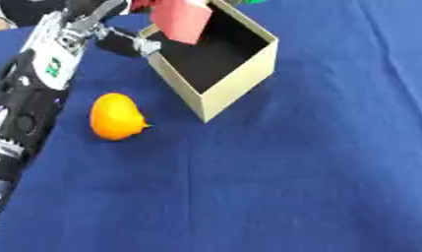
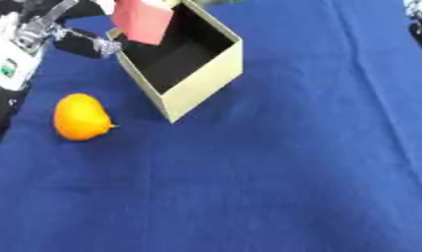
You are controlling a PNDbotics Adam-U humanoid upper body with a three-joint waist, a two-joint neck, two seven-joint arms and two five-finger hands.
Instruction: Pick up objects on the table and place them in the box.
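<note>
The open-topped beige box (image 1: 216,91) with a dark inside sits turned cornerwise. An orange lemon-shaped fruit (image 1: 116,117) lies on its side left of the box, apart from it. A pink-red block (image 1: 181,22) hangs tilted above the box's far left edge.

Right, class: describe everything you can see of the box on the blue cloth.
The box is an open-topped square carton, seemingly beige cardboard with a dark interior. It stands upright on the blue cloth, turned corner-first toward the camera. A pink block hangs over its far-left rim. The left hand is beside that rim. An orange fruit lies apart, to its left.
</note>
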